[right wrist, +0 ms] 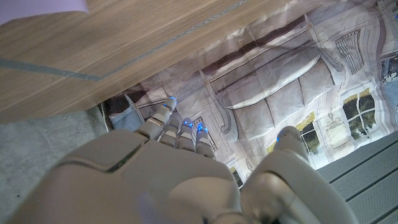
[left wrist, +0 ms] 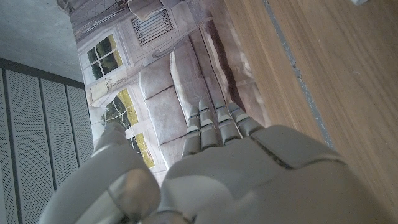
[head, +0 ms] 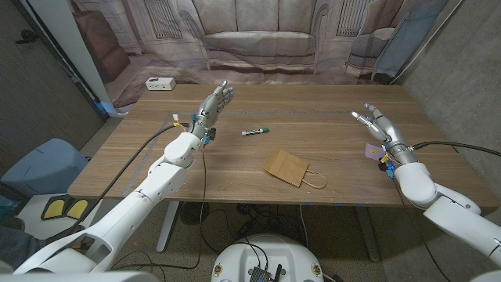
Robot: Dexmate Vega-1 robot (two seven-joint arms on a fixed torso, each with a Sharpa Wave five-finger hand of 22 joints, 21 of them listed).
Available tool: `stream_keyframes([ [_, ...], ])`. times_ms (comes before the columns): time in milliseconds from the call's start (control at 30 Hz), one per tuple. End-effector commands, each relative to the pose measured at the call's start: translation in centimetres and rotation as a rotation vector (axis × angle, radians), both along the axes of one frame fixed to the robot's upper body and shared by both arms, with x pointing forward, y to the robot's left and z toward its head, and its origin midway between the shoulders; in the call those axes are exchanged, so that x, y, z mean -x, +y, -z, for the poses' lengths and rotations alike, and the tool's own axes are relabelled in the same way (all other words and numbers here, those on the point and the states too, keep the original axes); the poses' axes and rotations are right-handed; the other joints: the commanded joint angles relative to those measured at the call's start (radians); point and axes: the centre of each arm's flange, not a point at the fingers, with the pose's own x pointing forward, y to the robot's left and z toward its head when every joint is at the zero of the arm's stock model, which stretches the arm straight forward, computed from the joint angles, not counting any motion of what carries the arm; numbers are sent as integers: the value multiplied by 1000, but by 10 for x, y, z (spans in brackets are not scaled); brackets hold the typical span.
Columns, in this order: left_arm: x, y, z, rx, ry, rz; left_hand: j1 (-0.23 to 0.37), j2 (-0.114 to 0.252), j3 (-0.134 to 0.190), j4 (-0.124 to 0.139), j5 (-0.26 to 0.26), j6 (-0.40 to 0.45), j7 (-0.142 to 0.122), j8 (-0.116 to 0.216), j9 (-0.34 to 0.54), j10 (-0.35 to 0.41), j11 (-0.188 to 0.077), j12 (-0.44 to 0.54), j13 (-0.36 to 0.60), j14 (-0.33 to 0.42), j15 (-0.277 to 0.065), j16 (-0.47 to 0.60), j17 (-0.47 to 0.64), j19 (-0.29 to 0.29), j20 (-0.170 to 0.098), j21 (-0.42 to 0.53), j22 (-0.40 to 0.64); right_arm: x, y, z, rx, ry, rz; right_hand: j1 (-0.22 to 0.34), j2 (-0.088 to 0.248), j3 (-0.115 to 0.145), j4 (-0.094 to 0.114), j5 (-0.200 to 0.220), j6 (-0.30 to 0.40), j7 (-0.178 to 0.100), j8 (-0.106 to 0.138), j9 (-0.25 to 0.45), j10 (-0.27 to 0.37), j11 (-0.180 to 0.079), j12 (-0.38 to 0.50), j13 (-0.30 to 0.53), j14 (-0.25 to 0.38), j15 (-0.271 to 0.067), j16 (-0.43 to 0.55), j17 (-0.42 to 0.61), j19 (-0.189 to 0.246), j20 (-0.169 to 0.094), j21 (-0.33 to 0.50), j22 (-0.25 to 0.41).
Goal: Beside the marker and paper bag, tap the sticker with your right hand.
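Observation:
A small purple sticker [head: 372, 150] lies on the wooden table [head: 313, 125] near its right edge, partly hidden by my right hand [head: 379, 129]. That hand is raised beside the sticker, fingers spread, nothing in it. In the right wrist view the sticker's [right wrist: 43, 7] corner shows beyond my right hand [right wrist: 186, 180]. A green-capped marker [head: 255, 131] lies mid-table. The brown paper bag [head: 290, 168] with handles lies flat nearer the front. My left hand [head: 213, 104] is lifted over the table's left part, fingers extended, empty; it is also visible in the left wrist view [left wrist: 211, 168].
A white box [head: 160, 83] sits at the table's far left corner. A printed backdrop [head: 258, 39] showing a sofa hangs behind the table. A blue chair [head: 39, 168] stands to the left of the table.

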Motion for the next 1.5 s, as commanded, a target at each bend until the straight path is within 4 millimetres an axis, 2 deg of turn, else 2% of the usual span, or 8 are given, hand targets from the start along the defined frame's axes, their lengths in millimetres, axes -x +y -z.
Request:
stream_keyframes([
  [33, 0, -6, 0, -2, -3, 9, -2, 8, 1, -5, 0, 9, 2, -1, 3, 5, 6, 1, 1, 9, 2, -3, 5, 8, -5, -4, 4, -9, 5, 0, -105, -35, -130, 14, 3, 4, -5, 2, 8, 8, 2, 1, 8, 2, 3, 1, 7, 4, 4, 4, 16, -2, -1, 1],
  [133, 3, -4, -1, -6, -6, -5, -2, 8, 1, -5, 0, 9, 2, -2, 3, 3, 6, 0, 1, 8, 2, -3, 5, 7, -5, -4, 4, -10, 6, -2, -121, -46, -155, 17, 4, 6, -4, 2, 38, 15, 10, 2, 8, 2, 0, 1, 11, 5, 1, 4, 21, -1, -6, 1],
  [267, 5, -1, 0, -24, 7, -24, -2, 8, 1, -6, 0, 6, 3, -3, 3, -1, 4, -1, 1, 7, 4, -4, 5, 6, -6, -5, 4, -14, 7, -3, -162, -61, -210, 17, 3, 6, -2, 1, 39, 21, 6, 3, -4, 10, -9, 1, 30, 17, 5, 6, 38, 6, -7, 1],
  [700, 5, -5, 9, -54, 42, -15, -4, 8, 1, -8, 0, -18, 4, -9, 3, -21, 11, -8, 1, -12, 6, -9, 5, -16, -9, -10, 5, -31, 18, -7, -291, -88, -382, 19, 0, 5, -2, 1, 43, 29, 2, 3, 10, 20, -8, 2, 43, 18, 5, 7, 49, 8, -11, 2],
  [800, 4, -5, 9, -56, 42, -7, -5, 9, 1, -9, 0, -26, 4, -11, 3, -23, 14, -9, 1, -15, 8, -9, 5, -18, -11, -11, 5, -34, 21, -8, -310, -95, -418, 22, -3, 5, -1, 1, 100, 37, 18, 5, 14, 25, -11, 3, 46, 20, -1, 7, 51, 9, -21, 2],
  [900, 4, -7, 7, -53, 38, -10, -5, 9, 1, -9, 0, -30, 3, -12, 3, -28, 14, -10, 1, -20, 9, -10, 5, -20, -12, -11, 5, -39, 24, -8, -326, -95, -465, 22, -4, 4, -1, 1, 108, 35, 20, 6, 15, 24, -12, 3, 47, 20, -2, 7, 53, 10, -22, 2],
  [1133, 2, -14, 6, -48, 37, -1, -5, 9, 1, -10, 0, -29, 2, -10, 3, -27, 12, -9, 1, -21, 9, -9, 5, -21, -11, -10, 5, -51, 32, -7, -355, -79, -552, 26, -6, 5, -1, 1, 67, 26, -2, 6, 18, 23, -14, 3, 51, 20, -6, 8, 56, 11, -29, 2],
  [1500, 2, -28, 7, -48, 36, 20, -6, 10, 1, -11, 0, -29, 2, -8, 3, -25, 14, -8, 1, -19, 9, -7, 5, -20, -11, -9, 5, -60, 40, -5, -427, -50, -662, 22, -10, 2, 1, 0, 66, 22, -6, 5, 22, 24, -16, 3, 46, 30, -10, 10, 51, 18, -36, 2],
])
